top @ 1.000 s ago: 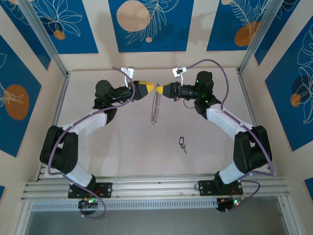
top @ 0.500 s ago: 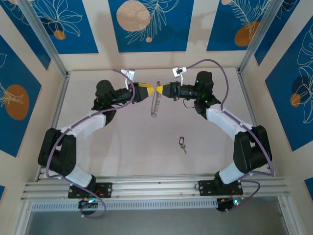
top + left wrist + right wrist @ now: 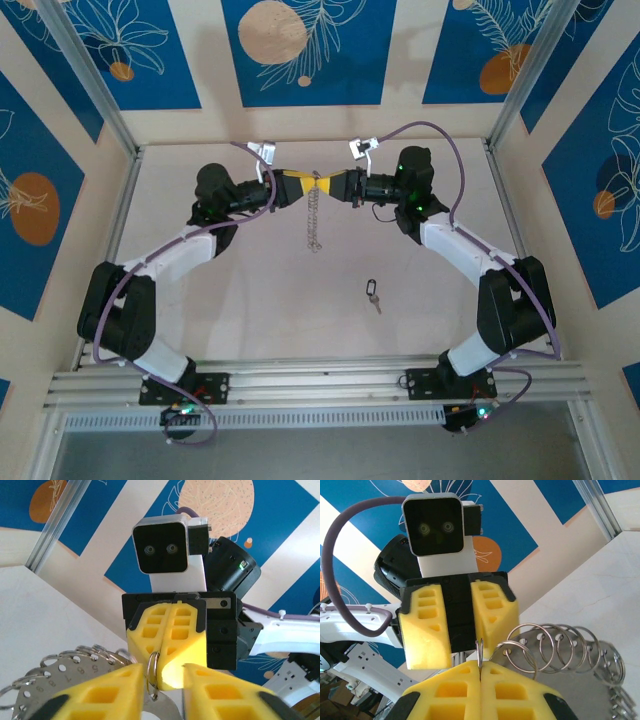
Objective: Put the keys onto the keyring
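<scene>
I am holding the keyring (image 3: pixel 314 215) up in the air over the counter (image 3: pixel 230 290). My right gripper (image 3: pixel 329 184) is pinching the very top of the keyring. Its two yellow fingers (image 3: pixel 445 692) are pressing tight together, and a thin bit of the keyring's wire is sticking out from between them.

My left gripper (image 3: pixel 311 184) is pointing at the top of the keyring from the other side, nose to nose with my right gripper. Its fingers (image 3: pixel 424 630) are standing apart, not squeezing. The same thin bit of wire is sitting in the gap between them. I cannot tell if either of these fingers is touching the wire.

The rest of the keyring is hanging straight down below both grippers. It is looking shiny and silvery, with a bumpy edge all the way along.

The keys (image 3: pixel 373 292) are lying flat on the counter, well apart from the keyring. They are sitting closer to my arm bases than the keyring is, and a little toward my right arm's side of it. They are looking like one tiny thing with a dark head, a pale middle and a short metal tip. Both grippers are staying up by the keyring, well away from the keys.

Behind the keyring, blue panels (image 3: pixel 300 50) with white leaves and orange circles are showing on the back wall.
</scene>
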